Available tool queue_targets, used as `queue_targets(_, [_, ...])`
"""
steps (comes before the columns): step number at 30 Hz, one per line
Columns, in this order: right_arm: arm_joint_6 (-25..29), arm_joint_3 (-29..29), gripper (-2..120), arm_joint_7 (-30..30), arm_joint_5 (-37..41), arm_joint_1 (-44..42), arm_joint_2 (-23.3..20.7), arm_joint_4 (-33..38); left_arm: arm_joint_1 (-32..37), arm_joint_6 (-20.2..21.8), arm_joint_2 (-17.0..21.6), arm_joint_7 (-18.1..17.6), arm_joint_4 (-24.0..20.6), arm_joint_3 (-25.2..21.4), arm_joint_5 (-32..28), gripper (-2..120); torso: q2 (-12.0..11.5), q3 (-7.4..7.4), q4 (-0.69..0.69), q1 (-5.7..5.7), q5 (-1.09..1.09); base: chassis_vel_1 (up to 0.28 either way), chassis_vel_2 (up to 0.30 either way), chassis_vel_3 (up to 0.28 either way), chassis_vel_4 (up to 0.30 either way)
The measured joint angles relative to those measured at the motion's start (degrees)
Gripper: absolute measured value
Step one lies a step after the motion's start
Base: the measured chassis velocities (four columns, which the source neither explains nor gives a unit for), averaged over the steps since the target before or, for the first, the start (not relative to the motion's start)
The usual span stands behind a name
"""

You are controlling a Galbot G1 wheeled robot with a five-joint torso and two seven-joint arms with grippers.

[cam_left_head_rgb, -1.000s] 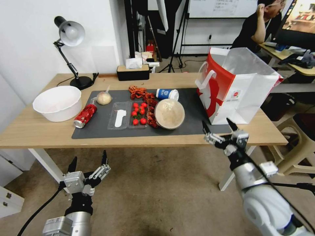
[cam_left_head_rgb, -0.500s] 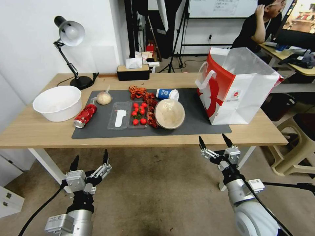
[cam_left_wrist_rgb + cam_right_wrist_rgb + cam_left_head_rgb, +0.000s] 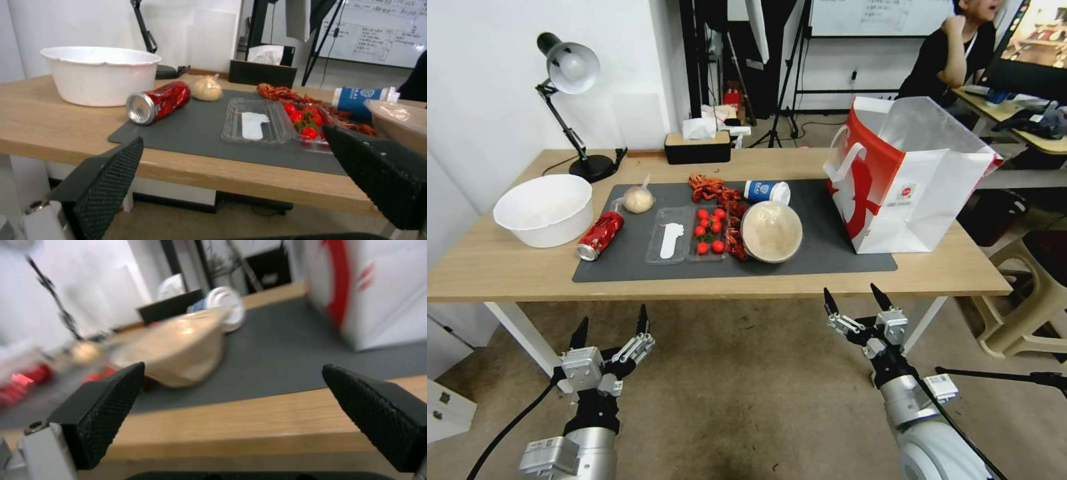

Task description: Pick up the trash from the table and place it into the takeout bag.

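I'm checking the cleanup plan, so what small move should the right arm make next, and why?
Probably move the right gripper forward over the table edge toward the tan lidded bowl. Its fingers are open and empty, it hangs just in front of the table, and the bowl is the nearest piece of trash on that side, lying beside the takeout bag. The left gripper waits low.

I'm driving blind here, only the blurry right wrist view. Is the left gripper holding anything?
Observer: No. The left gripper is open and empty, in front of the table's front edge.
Operator: Any trash to the tan bowl's left?
Observer: Yes, a crushed red can lies on its side at the mat's left edge.
Operator: Is the bag ready?
Observer: The takeout bag stands upright, its top open.
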Motion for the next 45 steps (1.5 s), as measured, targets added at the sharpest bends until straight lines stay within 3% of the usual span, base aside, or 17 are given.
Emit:
queue_targets(3, [-6.2,-1.79,100,2.31,13.96,4.25,-0.42,2.07,0.06,-0.07,0.02,0.02,-0.03,0.01,0.08,100,0.0,0.0,0.0,0.0,0.0,0.0,0.0,0.0,0.0])
queue_targets(4, [-6.2,-1.79,100,2.31,13.96,4.25,-0.42,2.07,0.06,-0.07,0.02,0.02,-0.03,0.01,0.08,100,0.0,0.0,0.0,0.0,0.0,0.0,0.0,0.0,0.0])
queue_targets(7, [-11.68,-3.4,100,8.8,29.06,9.52,-0.65,3.99,0.0,-0.07,0.04,0.0,-0.26,-0.14,0.09,100,0.0,0.01,0.0,0.0,0.01,0.0,0.0,0.0,0.0])
queue_targets(8, [-11.68,-3.4,100,8.8,29.06,9.52,-0.65,3.99,0.0,-0.07,0.04,0.0,-0.26,-0.14,0.09,100,0.0,0.01,0.0,0.0,0.01,0.0,0.0,0.0,0.0])
queue_targets(11, [-15.34,-3.83,100,19.44,45.75,15.26,0.08,5.35,0.18,-0.07,-0.18,-0.06,-0.38,-0.22,0.16,100,0.0,0.0,0.0,0.0,0.0,0.0,0.0,0.0,0.0])
queue_targets(13, [-15.97,-4.01,100,22.9,49.85,17.59,0.59,5.22,0.27,-0.07,-0.33,-0.07,-0.4,-0.25,0.19,100,0.0,0.0,0.01,0.0,0.0,0.0,0.0,0.0,0.0])
queue_targets(35, [-16.4,-8.49,100,34.22,54.17,28.84,4.69,-2.98,0.91,-0.3,-1.56,-0.33,-0.53,-0.56,0.39,100,-0.01,0.01,0.0,0.0,0.0,0.0,0.0,0.0,0.0])
queue_targets(38, [-16.41,-8.85,94,35.1,54.3,29.99,5.64,-4.16,1.08,-0.3,-1.84,-0.41,-0.53,-0.52,0.52,100,0.0,0.0,0.0,0.0,0.0,0.0,0.0,0.0,0.0])
queue_targets(45, [-16.45,-9.37,65,37.17,55.62,31.59,7.21,-6.26,1.18,-0.37,-2.13,-0.71,-0.42,-0.28,0.25,100,0.0,0.0,0.0,0.0,0.0,0.0,0.0,0.0,0.0])
